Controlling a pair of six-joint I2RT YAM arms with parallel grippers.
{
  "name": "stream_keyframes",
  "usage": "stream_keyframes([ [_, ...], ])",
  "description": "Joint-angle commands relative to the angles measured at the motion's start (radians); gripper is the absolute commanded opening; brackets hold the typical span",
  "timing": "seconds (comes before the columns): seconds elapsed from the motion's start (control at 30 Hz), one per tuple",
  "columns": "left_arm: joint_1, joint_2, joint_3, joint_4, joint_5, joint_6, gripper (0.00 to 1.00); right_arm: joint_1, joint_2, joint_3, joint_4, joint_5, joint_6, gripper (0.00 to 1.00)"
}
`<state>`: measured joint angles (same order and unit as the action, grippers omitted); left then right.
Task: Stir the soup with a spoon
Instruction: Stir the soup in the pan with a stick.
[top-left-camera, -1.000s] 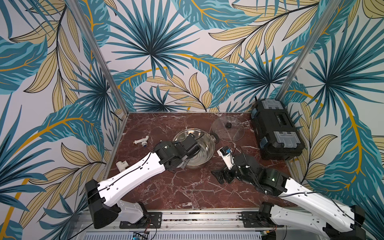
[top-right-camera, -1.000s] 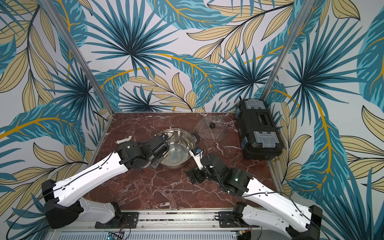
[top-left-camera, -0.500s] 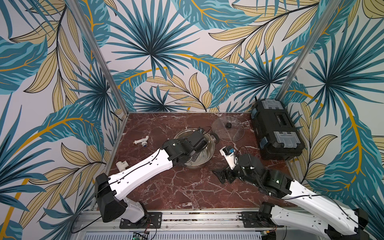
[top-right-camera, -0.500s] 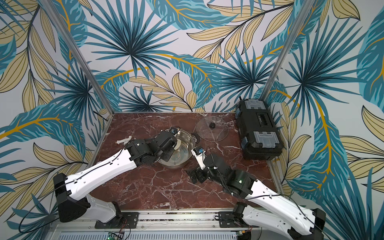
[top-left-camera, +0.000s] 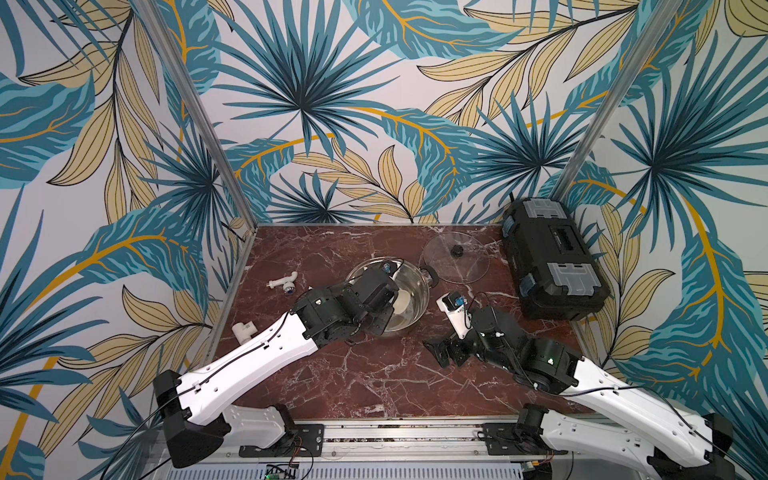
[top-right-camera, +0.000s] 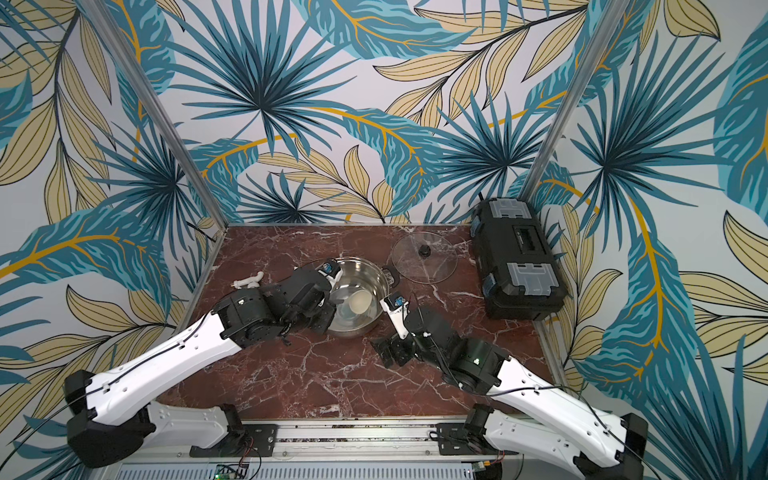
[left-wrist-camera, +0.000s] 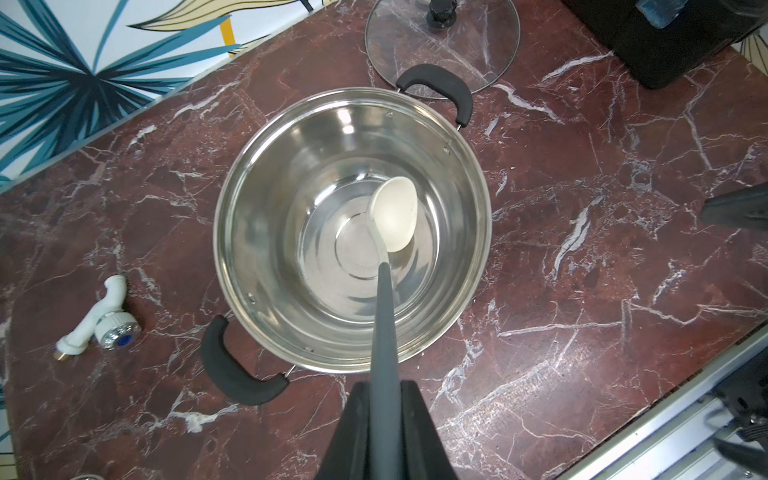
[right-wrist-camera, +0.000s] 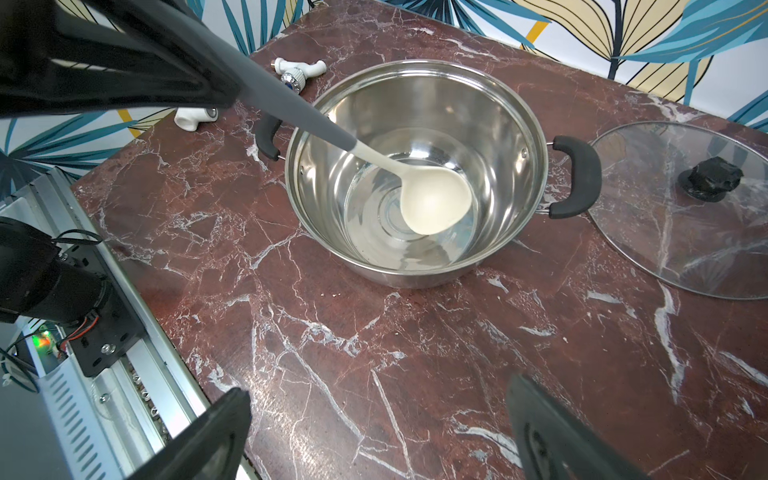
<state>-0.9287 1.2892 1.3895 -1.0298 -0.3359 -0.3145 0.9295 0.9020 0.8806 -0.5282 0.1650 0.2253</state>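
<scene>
— Two fingers (left-wrist-camera: 353, 428) of the left gripper (left-wrist-camera: 385, 388) are pinched tight on the grey handle end of the spoon (left-wrist-camera: 384, 299). What lies ahead of them?
— Just ahead, the handle crosses the near rim of the pot (left-wrist-camera: 257, 187). Further in, the cream bowl hangs low over the floor, a little past centre. I can't tell whether it touches. No soup shows, only bare steel.
— So how to stir well?
— I'd sweep slow circles inside the floor ring, bowl low, handle clear of the rim. Nothing holds the pot, so a knock would likely slide it.
— And beyond?
— Past the far black handle, the glass lid (left-wrist-camera: 440, 45) lies flat. Off to the side, the right gripper (right-wrist-camera: 378, 403) stands wide open and empty, free to steady a pot handle.
</scene>
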Motion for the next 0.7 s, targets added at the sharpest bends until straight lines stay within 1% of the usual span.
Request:
stream_keyframes([
  [0.0,0.001,-0.005,-0.017,-0.11,-0.099,-0.02,0.0,0.003,0.007,0.0,0.02,-0.015,0.011,1.0],
  [0.1,0.003,0.001,-0.012,-0.129,-0.185,-0.013,0.0,0.003,0.014,0.0,0.024,-0.017,0.012,0.99],
  [0.2,0.008,0.016,0.004,-0.114,-0.246,0.004,0.0,0.003,0.012,-0.003,0.027,-0.018,0.012,1.0],
  [0.37,0.009,0.07,0.046,-0.051,-0.316,0.041,0.0,0.002,0.002,-0.009,0.021,-0.012,0.013,1.0],
  [0.47,0.01,0.104,0.061,0.02,-0.301,0.064,0.0,0.005,-0.009,-0.014,0.012,-0.004,0.013,0.99],
  [0.67,-0.009,0.155,0.088,0.133,-0.164,0.088,0.0,0.003,-0.034,-0.02,-0.003,0.014,0.011,1.0],
])
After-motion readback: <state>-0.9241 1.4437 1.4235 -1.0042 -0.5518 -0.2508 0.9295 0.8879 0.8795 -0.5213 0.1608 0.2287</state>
